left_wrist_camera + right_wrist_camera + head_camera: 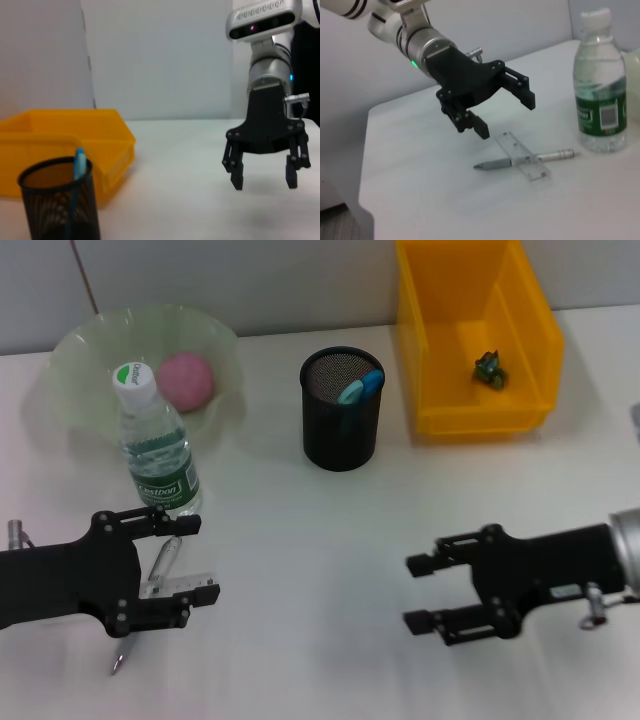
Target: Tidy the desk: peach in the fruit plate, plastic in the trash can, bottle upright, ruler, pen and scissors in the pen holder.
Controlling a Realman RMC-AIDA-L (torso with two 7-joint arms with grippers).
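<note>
White tabletop (300, 540) with the objects of the tidying task. The left gripper (195, 560) hovers low over the near left part, its fingers (520, 92) spread wide and holding nothing. Directly beneath it a silver pen (525, 159) lies flat, and a clear ruler (522, 155) lies crosswise on top of the pen, the two touching. Just beyond them the water bottle (155, 445) stands upright with its cap on, close in front of the pale green fruit plate (85, 350), in which the pink peach (186, 380) rests. The black mesh pen holder (343, 410) stands near the middle rear, with blue scissor handles (362, 386) protruding from its mouth. To its right stands the yellow bin (480, 340) serving as trash can; a small crumpled green piece of plastic (489, 367) lies on its floor. The right gripper (425, 592) hangs above bare tabletop at the near right, well apart from every object, its fingers (235, 165) likewise spread and holding nothing
</note>
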